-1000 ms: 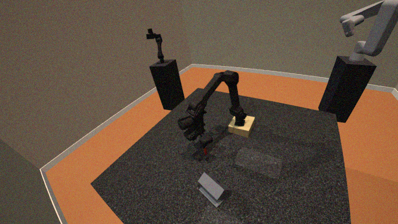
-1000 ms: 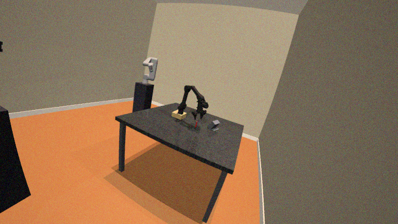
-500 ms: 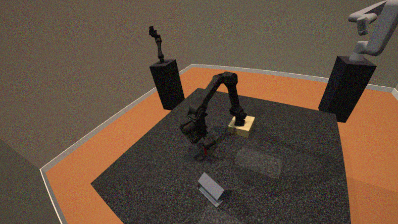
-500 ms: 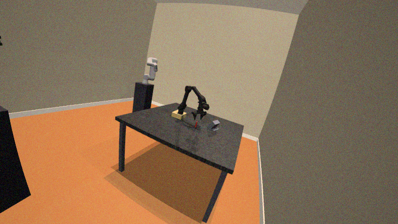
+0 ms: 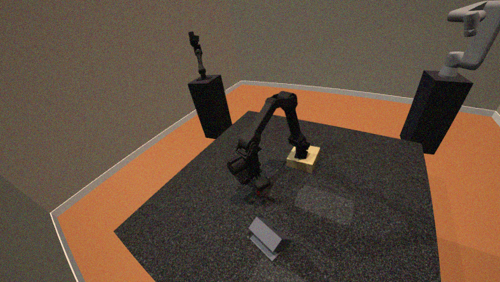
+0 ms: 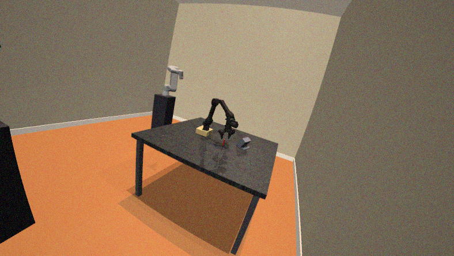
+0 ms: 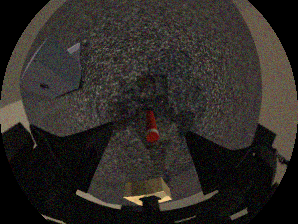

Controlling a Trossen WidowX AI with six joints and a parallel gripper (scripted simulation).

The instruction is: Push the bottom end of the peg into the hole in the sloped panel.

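Note:
The red peg [image 5: 258, 192] [image 6: 223, 142] [image 7: 152, 127] stands upright on the table; its near end looks round in the wrist view. My gripper [image 6: 226, 137] [image 7: 150, 131] is open and empty, pointing down over the peg. In the wrist view the peg shows in the gap between the two dark fingers, touching neither in that view; its lower part reaches below the fingertips in the exterior view. The grey sloped panel [image 5: 264, 234] [image 6: 243, 142] [image 7: 59, 70] stands apart from the peg, at upper left in the wrist view. Its hole [image 7: 44, 86] shows as a small dark spot.
The arm's base stands on a pale yellow block [image 5: 313, 154] [image 6: 200, 131] [image 7: 145, 188]. The dark table [image 5: 384, 209] [image 6: 190, 152] carries the block and the panel. Two other arms stand on black pedestals [image 5: 211, 108] [image 5: 433, 112] beyond the table.

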